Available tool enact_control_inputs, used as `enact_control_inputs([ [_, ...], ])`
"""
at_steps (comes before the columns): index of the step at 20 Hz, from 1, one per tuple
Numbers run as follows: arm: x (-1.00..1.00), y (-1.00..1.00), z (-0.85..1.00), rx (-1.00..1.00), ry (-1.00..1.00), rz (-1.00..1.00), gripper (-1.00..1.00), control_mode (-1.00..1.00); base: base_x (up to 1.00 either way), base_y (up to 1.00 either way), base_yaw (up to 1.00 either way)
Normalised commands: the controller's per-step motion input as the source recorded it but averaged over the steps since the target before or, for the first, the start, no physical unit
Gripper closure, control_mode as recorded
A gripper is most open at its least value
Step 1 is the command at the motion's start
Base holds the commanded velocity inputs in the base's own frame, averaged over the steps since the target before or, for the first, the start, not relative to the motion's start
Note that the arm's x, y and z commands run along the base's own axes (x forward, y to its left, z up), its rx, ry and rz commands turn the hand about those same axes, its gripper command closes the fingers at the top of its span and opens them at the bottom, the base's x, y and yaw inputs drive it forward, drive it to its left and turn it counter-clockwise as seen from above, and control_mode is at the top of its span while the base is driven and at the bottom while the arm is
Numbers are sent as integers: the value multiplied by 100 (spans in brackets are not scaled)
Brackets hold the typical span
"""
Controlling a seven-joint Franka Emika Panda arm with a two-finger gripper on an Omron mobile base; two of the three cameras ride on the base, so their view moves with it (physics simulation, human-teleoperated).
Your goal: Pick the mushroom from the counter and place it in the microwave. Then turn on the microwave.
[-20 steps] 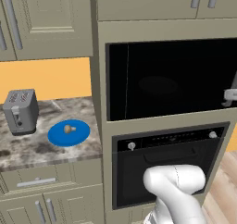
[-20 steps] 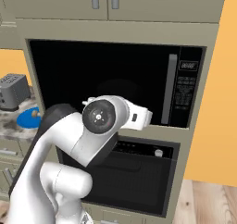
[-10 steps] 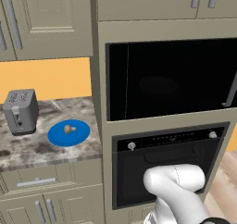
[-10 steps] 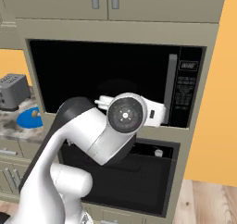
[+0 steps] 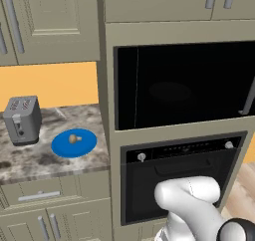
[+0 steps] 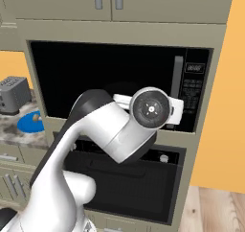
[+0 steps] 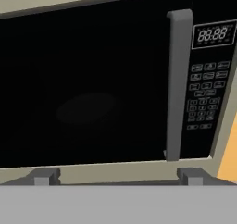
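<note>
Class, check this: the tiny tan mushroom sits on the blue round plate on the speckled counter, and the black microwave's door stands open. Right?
Not quite. The black microwave's door is shut, as the hand view shows. The tiny tan mushroom does sit on the blue round plate on the speckled counter.

Speckled counter (image 5: pixel 30 160): grey toaster (image 5: pixel 22 119) at back left; blue plate (image 5: pixel 74 144) near right edge, mushroom (image 5: pixel 74 138) on plate.

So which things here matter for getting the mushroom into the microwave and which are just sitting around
Part of the job:
mushroom
counter
microwave, door shut
its handle

Just sitting around:
microwave keypad
blue plate under the mushroom
toaster
oven
upper cabinets
</note>
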Motion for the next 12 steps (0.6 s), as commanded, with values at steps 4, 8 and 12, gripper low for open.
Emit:
enact_control_inputs([
  [4, 21, -10, 7, 0, 0, 0, -100, -100, 0, 0, 0],
  [8, 30, -3, 3, 0, 0, 0, -100, -100, 0, 0, 0],
  [12, 31, -6, 3, 0, 5, 0, -100, -100, 0, 0, 0],
])
